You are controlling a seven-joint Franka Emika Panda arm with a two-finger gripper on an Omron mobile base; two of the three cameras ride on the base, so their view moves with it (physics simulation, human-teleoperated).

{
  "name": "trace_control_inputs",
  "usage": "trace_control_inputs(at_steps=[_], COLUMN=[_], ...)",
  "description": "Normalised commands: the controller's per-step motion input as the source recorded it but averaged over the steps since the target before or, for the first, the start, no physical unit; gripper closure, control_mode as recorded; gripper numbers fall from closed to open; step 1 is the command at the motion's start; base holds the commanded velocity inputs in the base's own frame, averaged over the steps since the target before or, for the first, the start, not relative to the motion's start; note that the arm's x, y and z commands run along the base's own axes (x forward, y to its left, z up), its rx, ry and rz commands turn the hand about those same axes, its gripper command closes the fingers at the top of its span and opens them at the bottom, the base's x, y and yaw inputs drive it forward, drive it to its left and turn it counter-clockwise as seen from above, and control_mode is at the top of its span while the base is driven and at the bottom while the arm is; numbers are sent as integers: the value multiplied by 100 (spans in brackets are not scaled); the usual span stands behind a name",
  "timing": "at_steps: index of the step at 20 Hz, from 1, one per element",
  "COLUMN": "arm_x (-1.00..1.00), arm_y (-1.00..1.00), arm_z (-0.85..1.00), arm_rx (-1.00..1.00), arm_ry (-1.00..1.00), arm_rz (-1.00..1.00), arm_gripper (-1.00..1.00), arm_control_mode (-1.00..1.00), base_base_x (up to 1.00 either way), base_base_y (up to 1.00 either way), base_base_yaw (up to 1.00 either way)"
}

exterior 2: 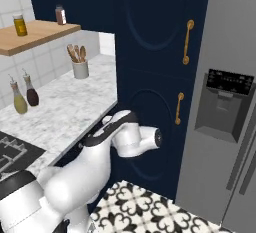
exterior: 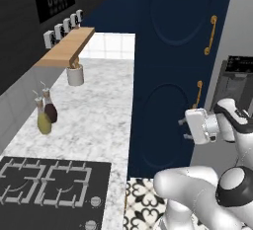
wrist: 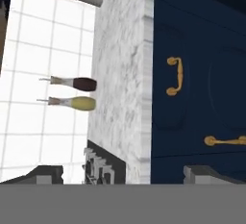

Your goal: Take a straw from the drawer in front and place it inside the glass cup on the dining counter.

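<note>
My gripper (exterior: 184,129) hangs in front of the navy cabinets, pointing left toward the counter's front. In the hand view its two fingertips (wrist: 48,174) stand far apart with nothing between them, so the gripper (wrist: 126,175) is open. That view is rolled on its side. In it, a navy drawer (wrist: 166,112) with a small gold handle (wrist: 175,76) sits just under the marble counter's edge and looks shut. The white hand (exterior 2: 137,139) shows at the counter's front. The straw, the glass cup and the dining counter are out of view.
The marble counter (exterior: 99,115) carries a black stove (exterior: 49,184), two bottles (exterior: 45,113) and a white utensil crock (exterior: 75,75) under a wooden shelf (exterior: 66,46). Tall navy doors (exterior: 168,76) with long gold handles stand ahead. A grey fridge (exterior 2: 225,107) is at the right.
</note>
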Motion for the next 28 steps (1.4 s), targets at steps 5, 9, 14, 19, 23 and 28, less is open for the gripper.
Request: trace_control_inputs(at_steps=[5,9,14,19,23,28], arm_x=[57,43,45,34,37,36], arm_y=[35,42,43,27,12,22], arm_z=[-79,-58,-42,-33,-43,-43], arm_rx=[3,10,7,8,8,8], arm_ry=[0,0,-1,-5,-2,-1], arm_rz=[11,14,12,10,8,8], arm_gripper=[-100,-100,-100,-100,-100,-100], arm_control_mode=[-100,-100,-100,-100,-100,-100], base_base_x=[0,0,0,0,0,0], base_base_y=[0,0,0,0,0,0], base_base_yaw=[0,0,0,0,0,0])
